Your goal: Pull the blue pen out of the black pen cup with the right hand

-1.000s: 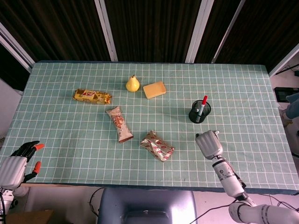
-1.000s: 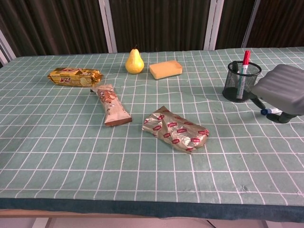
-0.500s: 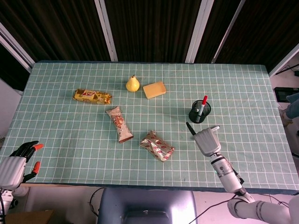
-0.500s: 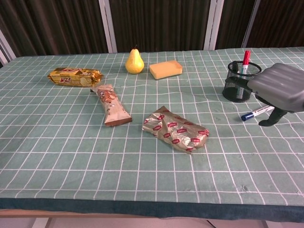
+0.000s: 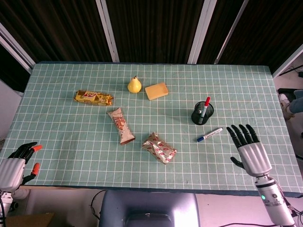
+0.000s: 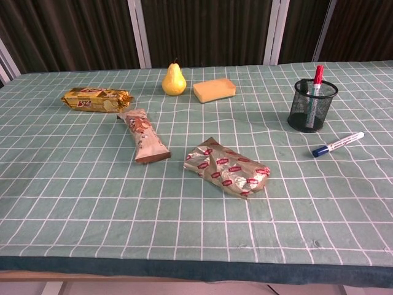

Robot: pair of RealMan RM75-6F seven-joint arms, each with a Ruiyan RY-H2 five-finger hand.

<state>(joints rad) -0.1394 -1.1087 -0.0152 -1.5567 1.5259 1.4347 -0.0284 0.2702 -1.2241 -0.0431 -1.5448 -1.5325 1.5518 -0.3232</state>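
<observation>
— What has moved since half a second ago?
— The right hand (image 5: 247,147) has pulled back from the white pen with the blue cap (image 5: 209,134), fingers now spread and empty.
— And the pen?
— It lies flat on the green gridded surface (image 5: 71,137), just beside the black mesh pen cup (image 5: 202,113), where a red-capped marker (image 5: 204,107) stands.
— The left hand (image 5: 16,161)?
— At the near corner, holding nothing, fingers loosely apart.
</observation>
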